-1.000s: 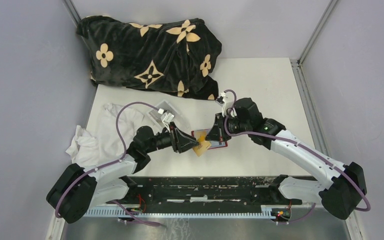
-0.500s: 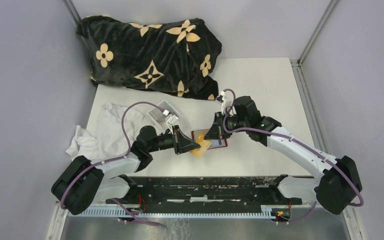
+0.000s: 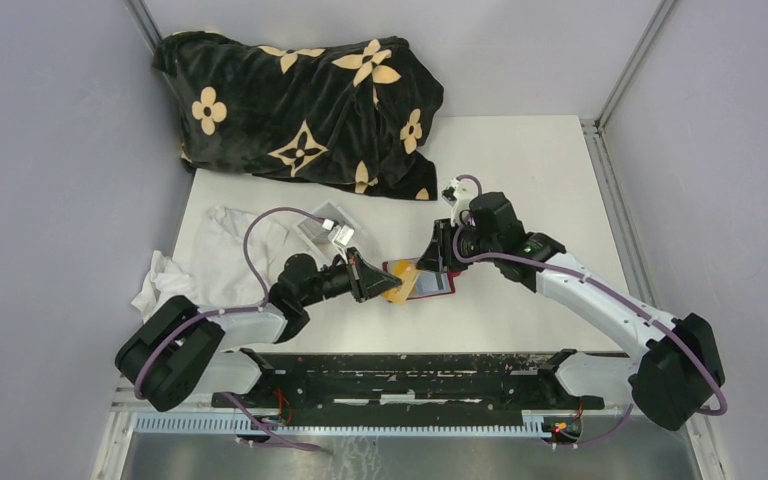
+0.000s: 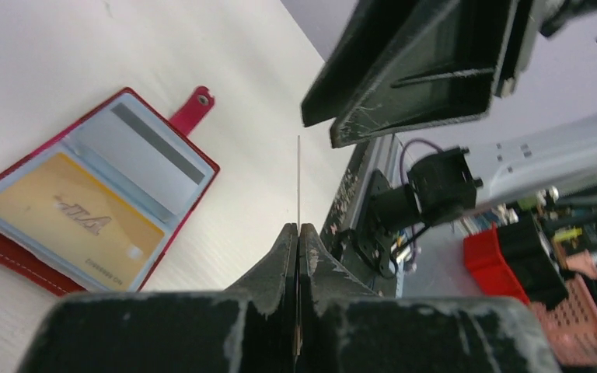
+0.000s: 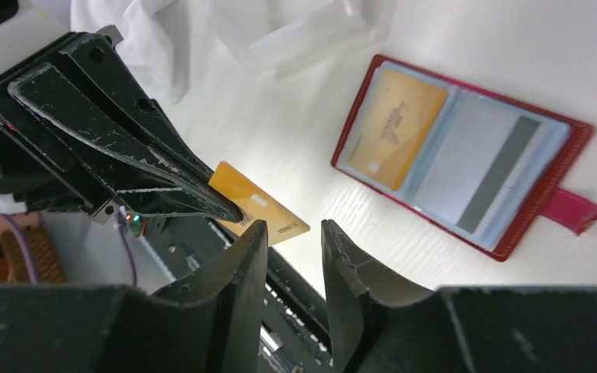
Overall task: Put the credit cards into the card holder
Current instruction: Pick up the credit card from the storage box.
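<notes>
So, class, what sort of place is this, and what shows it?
Probably a robotics lab cell: plain grey wall panels enclose a white table, with a black mounting rail at its edge.

We note a white, matt surface [image 3: 530, 170] with a fine ribbed texture. The card holder [image 3: 432, 285] lies on it near the front edge, opened flat with the inner side up and the snap tab [image 5: 579, 210] stretched out on the surface. We take the card holder as reference. Beyond it and to its left, a black blanket [image 3: 300, 100] with a tan flower pattern lies bunched over the far left corner. Left of the card holder, a crumpled white cloth [image 3: 210, 265] lies at the left edge and spills over it. Between cloth and card holder rests a clear plastic box [image 3: 322, 225], just beside the cloth.
</notes>
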